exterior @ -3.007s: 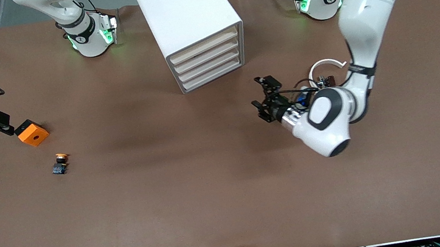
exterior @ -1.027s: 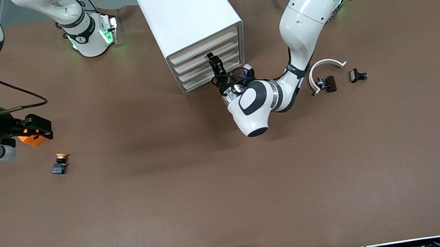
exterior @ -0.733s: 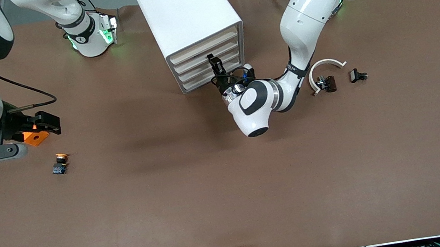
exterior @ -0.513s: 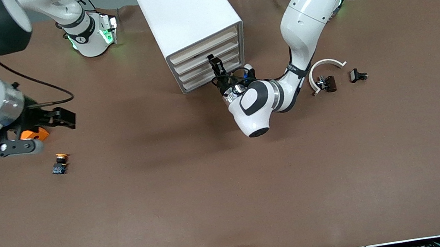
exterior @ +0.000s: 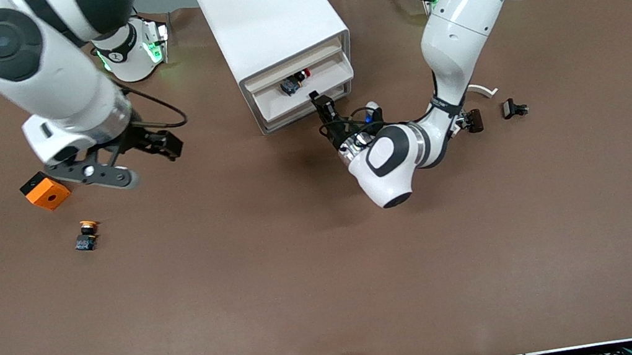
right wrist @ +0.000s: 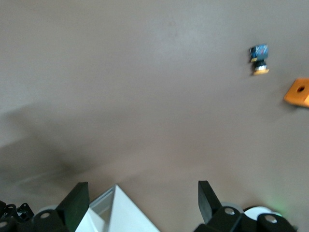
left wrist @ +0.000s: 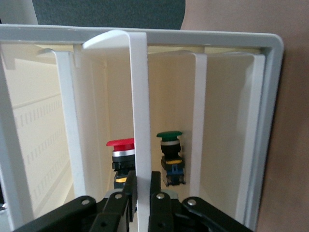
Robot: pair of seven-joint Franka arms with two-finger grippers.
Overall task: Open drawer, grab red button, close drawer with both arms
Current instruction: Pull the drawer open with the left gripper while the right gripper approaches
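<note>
Pulling the drawer (exterior: 303,93) out is the step in hand: the left gripper (exterior: 323,105) has its jaws pressed together on the drawer's thin cream-edged front lip, seen in the left wrist view as a white upright strip pinched between the black fingers (left wrist: 126,193). It is the second drawer from the top of the white cabinet (exterior: 268,28) and it stands partly out, the others shut. The button (exterior: 294,82) lies inside the open tray, red cap (left wrist: 119,142) toward the left arm's end, dark body beside it; the left wrist view also shows a green-capped button (left wrist: 170,157) in the next drawer down. The right gripper (exterior: 128,157) hangs over bare table between the cabinet and the orange cube (exterior: 45,191), jaws spread wide, holding nothing. A yellow-capped button (exterior: 87,234) sits nearer to the front camera than the cube, and small dark parts (exterior: 473,118) lie toward the left arm's end. Judging handling: the button looks light, rigid, hard plastic, with a smooth rounded cap likely to slip, so take hold across the squarer dark body, not the cap. Tray walls are low but close, so a straight-down approach seems safest. The drawer seems light and may slide further if bumped.
</note>
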